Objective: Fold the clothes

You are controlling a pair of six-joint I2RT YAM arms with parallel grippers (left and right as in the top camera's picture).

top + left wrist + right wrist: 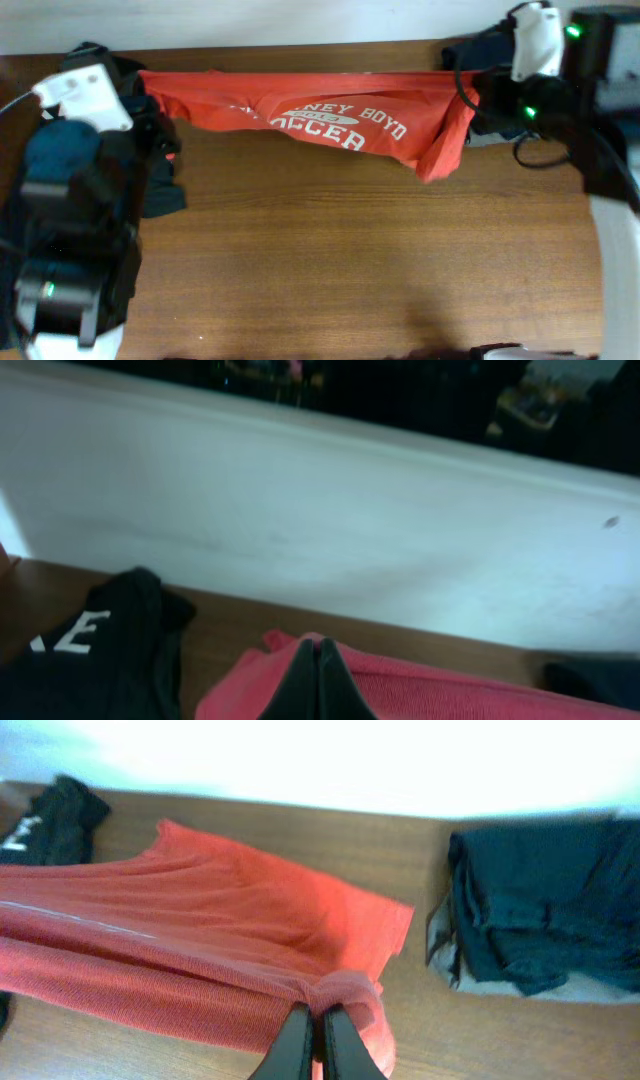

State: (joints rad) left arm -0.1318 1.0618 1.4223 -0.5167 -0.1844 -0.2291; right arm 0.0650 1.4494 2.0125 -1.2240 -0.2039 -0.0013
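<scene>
Partly, folds hide the lettering (345, 128) on the T-shirt (300, 95).

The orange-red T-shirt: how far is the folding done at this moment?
Done: no folding yet; the T-shirt hangs in the air above the table. In hand: the left gripper and right gripper each pinch one end, with it stretched between them. Left: all the folds; it is not yet a compact packet.
</scene>
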